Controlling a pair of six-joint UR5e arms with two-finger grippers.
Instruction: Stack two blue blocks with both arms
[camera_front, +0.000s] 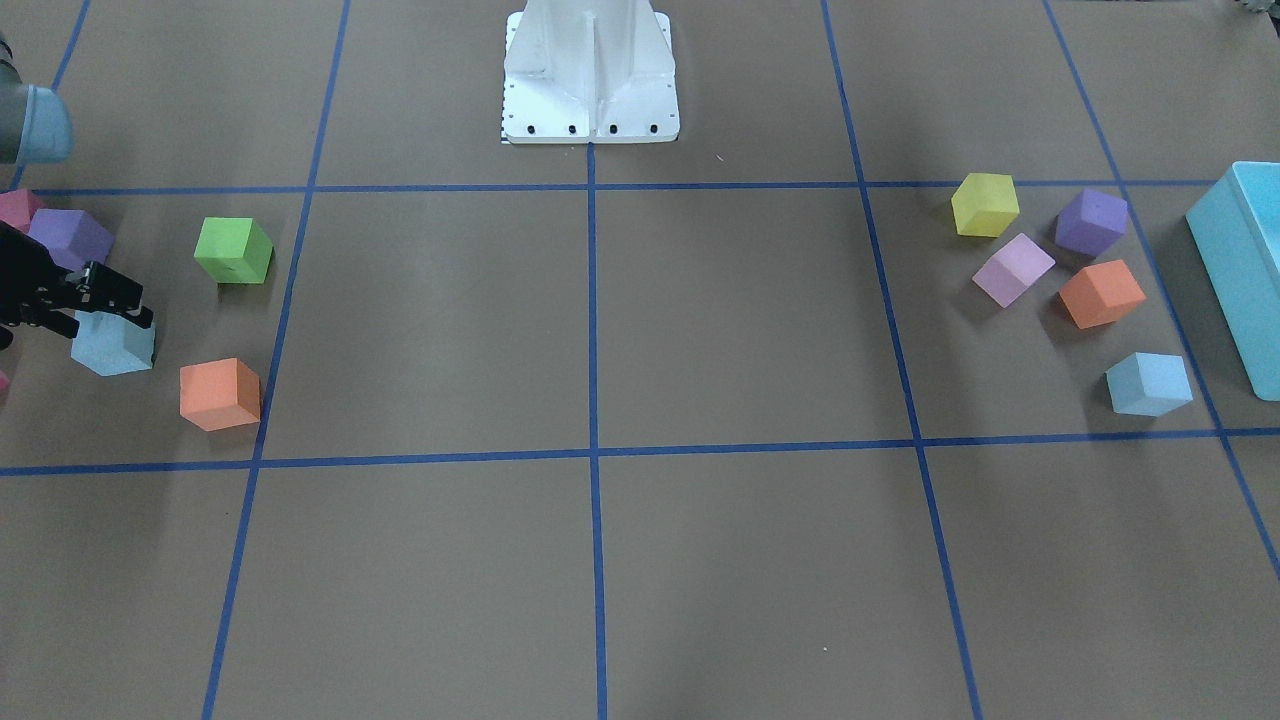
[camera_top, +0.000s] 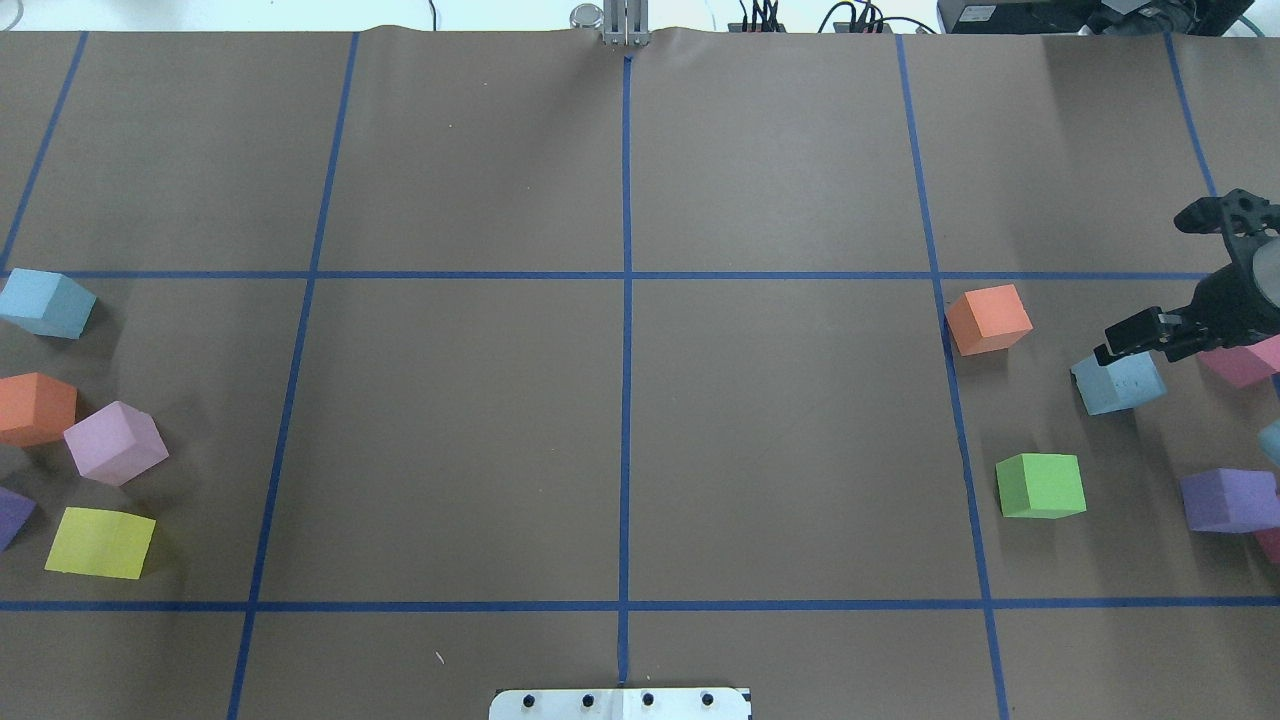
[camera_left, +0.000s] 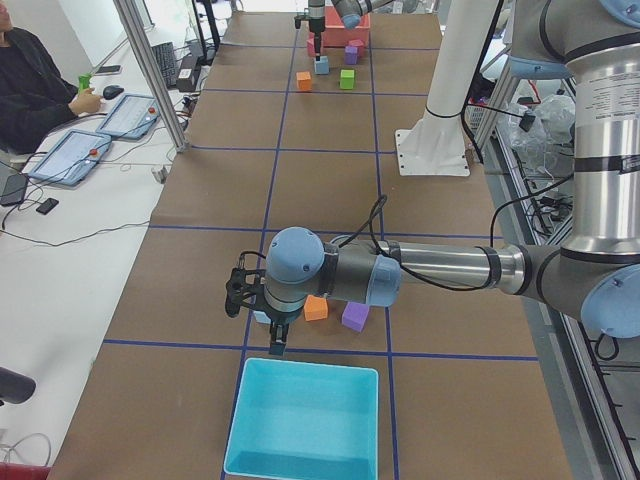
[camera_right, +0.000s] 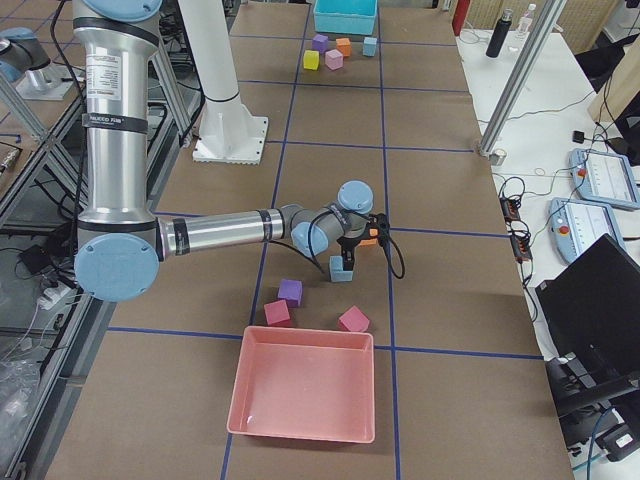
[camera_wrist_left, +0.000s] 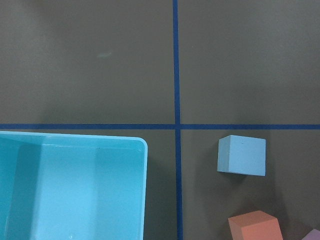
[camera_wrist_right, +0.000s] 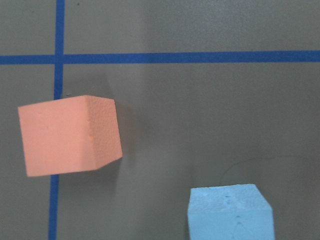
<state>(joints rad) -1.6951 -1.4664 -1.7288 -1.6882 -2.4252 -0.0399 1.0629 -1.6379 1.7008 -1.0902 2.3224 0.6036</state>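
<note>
Brown taped counter: right gripper fingers parted, just above blue block; left gripper near other blue block, finger spread unreadable.

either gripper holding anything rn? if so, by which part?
No, neither. The right gripper is at the top of one blue block, fingers open, contact unclear. The left gripper hangs near the other blue block, seen only side-on.

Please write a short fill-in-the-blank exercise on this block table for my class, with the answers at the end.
The block nearest the right gripper is coloured ____.
The number of green cubes on the table is ____.
The yellow cube lies on the robot's ____ side.
Missing words: blue; one; left.
</note>
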